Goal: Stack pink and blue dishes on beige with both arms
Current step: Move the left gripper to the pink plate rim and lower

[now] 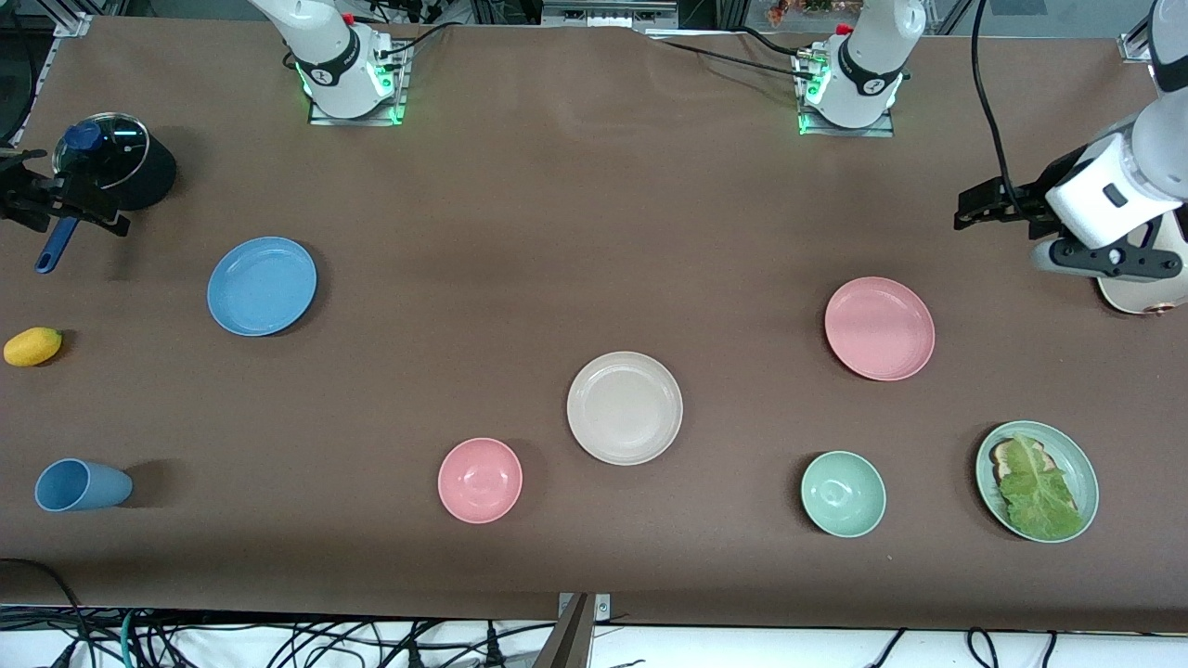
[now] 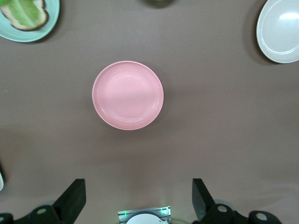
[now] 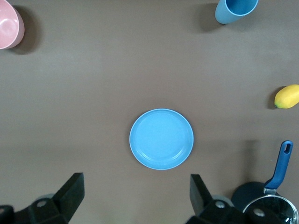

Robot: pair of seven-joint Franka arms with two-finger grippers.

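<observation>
**Both arms high and wide, three plates waiting apart**

The table (image 1: 575,232) is one long brown matte sheet, with cables hanging off its edge nearest the front camera and metal framing past the arm bases. Nothing is stacked yet, by my reading: the task looks unstarted.

The beige plate (image 1: 625,407) sits bare near the table's middle and serves as the landmark. That spot puts it between the two arms, probably so both can reach it.

The pink plate (image 1: 880,328) lies toward the left arm's end from the beige plate and slightly farther from the camera. The left gripper (image 1: 970,209) hangs in the air over that end, jaws spread wide and holding nothing. The left wrist view has the pink plate almost centred, which suggests this arm takes it.

The blue plate (image 1: 262,285) lies well toward the right arm's end from the beige plate, and farther from the camera. The right gripper (image 1: 28,206) hovers at that end by a dark pot (image 1: 121,167), jaws likewise spread and empty, with the blue plate centred in its wrist view.

Smaller things near the beige plate are a pink bowl (image 1: 480,480) and a green bowl (image 1: 843,494), both nearer the camera.
</observation>
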